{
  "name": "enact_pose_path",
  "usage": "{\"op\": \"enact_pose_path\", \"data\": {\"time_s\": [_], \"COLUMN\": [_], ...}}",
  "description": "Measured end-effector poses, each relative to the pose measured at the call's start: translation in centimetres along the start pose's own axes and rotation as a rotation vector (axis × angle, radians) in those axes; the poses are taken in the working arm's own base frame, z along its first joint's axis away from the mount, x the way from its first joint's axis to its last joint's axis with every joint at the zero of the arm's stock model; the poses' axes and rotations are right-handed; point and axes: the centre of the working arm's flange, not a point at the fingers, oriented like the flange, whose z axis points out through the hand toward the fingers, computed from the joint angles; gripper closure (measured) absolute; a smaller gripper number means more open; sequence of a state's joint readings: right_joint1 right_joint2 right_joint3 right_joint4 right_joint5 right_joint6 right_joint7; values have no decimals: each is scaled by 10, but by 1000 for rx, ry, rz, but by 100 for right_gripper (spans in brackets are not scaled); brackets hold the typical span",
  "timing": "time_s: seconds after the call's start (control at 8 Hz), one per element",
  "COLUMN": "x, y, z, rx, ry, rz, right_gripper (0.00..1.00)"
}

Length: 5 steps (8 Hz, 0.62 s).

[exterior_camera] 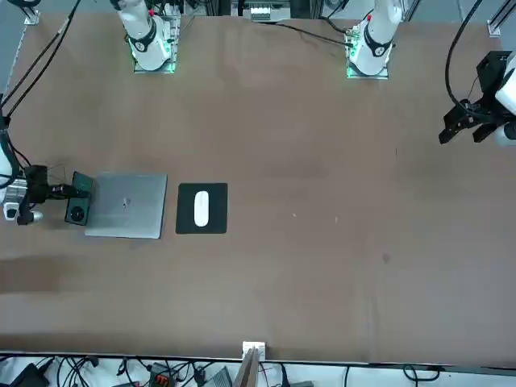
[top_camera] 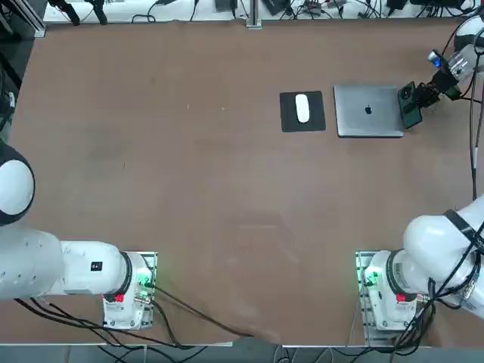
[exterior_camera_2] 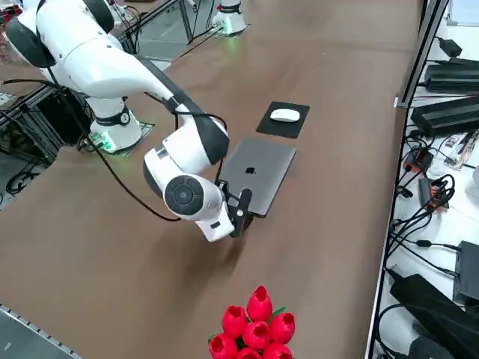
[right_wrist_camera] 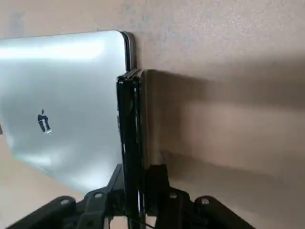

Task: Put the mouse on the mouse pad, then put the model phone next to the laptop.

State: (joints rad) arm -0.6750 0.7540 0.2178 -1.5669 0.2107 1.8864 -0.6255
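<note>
Phone first, since it sits closest to the wrist cam: model phone (right_wrist_camera: 129, 129) is held on edge, thin side up, centre of that frame, w/ the right gripper (right_wrist_camera: 138, 191) clamped on its near end. Jaws are closed on the slab, one finger each side, nothing else in them. On-edge hold makes sense, I'd say: it lets the phone come down right alongside the laptop w/o the fingers fouling the lid.

Laptop (right_wrist_camera: 62, 105) is lid-shut, logo up, flat on the counter (right_wrist_camera: 214, 38). In the wrist view the phone runs parallel to the laptop's side edge. Whether it's touching the counter yet or just above it I can't tell; the shadow beside it hints at a small gap.

Top view: phone (top_camera: 411, 106) at upper right of frame, just beside the laptop (top_camera: 368, 110), gripper (top_camera: 420, 96) reaching in from the right edge. Front view mirrors that, phone (exterior_camera: 78, 205) at far left next to the laptop (exterior_camera: 126, 205).

Further out: mouse (top_camera: 302, 107) sits on the mouse pad (top_camera: 286, 121), roughly centred, so that half of the task looks done. Pad lies just beside the laptop on the side away from the phone, a narrow strip of counter between.

Left to do, prob: lay the phone down and let go.

Lower centre of side view: red tulips (exterior_camera_2: 254, 329) at counter's near edge, well apart from the work.
</note>
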Motion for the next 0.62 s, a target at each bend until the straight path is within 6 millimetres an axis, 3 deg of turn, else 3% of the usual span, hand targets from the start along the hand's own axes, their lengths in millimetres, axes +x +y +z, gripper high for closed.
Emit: {"op": "enact_pose_path", "data": {"time_s": [0.62], "x": [3], "y": [5], "z": [3], "rx": [-11], "ry": [20], "rz": [-15], "right_gripper": [84]}}
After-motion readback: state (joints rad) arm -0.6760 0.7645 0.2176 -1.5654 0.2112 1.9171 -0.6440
